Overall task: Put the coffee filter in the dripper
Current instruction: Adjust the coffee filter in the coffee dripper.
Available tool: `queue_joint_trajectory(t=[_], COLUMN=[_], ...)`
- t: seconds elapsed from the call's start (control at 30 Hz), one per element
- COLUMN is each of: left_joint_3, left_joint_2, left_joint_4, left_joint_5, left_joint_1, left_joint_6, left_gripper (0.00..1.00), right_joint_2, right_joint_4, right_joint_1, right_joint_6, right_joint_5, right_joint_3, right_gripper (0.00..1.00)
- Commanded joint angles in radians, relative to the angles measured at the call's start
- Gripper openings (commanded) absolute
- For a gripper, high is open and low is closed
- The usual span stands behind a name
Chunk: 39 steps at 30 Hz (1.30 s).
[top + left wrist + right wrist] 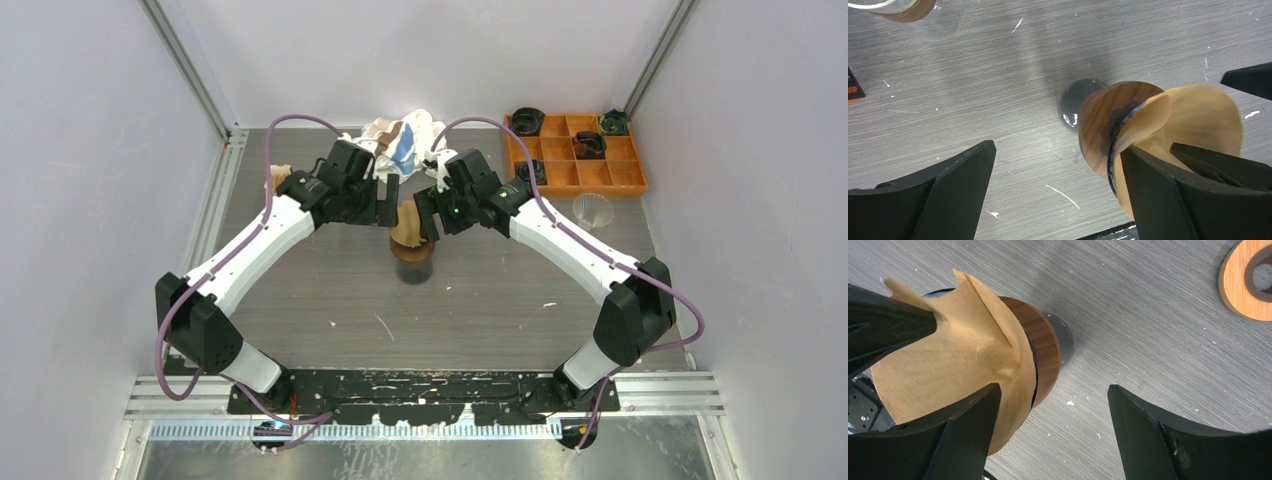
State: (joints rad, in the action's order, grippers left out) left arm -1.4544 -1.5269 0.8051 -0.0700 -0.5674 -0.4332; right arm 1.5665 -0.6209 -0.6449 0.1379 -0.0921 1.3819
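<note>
Tan coffee filter (1193, 120) was spotted atop dripper (1098, 120): 3 o'clock of left end effector (1058, 147), 9 of right end effector (1054, 387), both spread apart.

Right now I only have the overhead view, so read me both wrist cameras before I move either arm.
Observer: Left wrist: the paper filter sticks out of the dripper, one edge curled inward.
Operator: Give me the left claw.
Observer: Left claw is open; the paper filter sits at one finger, not between the two.
Operator: Now the right.
Observer: Right claw is open too, one finger in front of the paper filter, the other over the table.
</note>
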Motion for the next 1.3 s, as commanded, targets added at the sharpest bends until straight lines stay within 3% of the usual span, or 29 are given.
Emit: queue_joint_trajectory(t=[0.0, 0.47, 1.27], left_joint_3=[-0.011, -0.012, -0.05], left_joint_2=[0.083, 0.006, -0.069], left_joint_4=[-0.07, -0.148, -0.047], left_joint_5=[0.055, 0.156, -0.054], left_joint_1=[0.003, 0.002, 0.001], left_joint_6=[0.01, 0.009, 0.023], left_gripper=[0.99, 0.99, 1.0], right_joint_2=[-0.011, -0.015, -0.056], right_joint_4=[0.002, 0.003, 0.0], right_joint_1=[0.005, 0.005, 0.004], right_joint_6=[-0.005, 0.0, -0.021], right_joint_5=[-0.007, -0.009, -0.01], right_joint_3=[0.045, 0.047, 0.015], right_gripper=[0.84, 0.85, 0.85])
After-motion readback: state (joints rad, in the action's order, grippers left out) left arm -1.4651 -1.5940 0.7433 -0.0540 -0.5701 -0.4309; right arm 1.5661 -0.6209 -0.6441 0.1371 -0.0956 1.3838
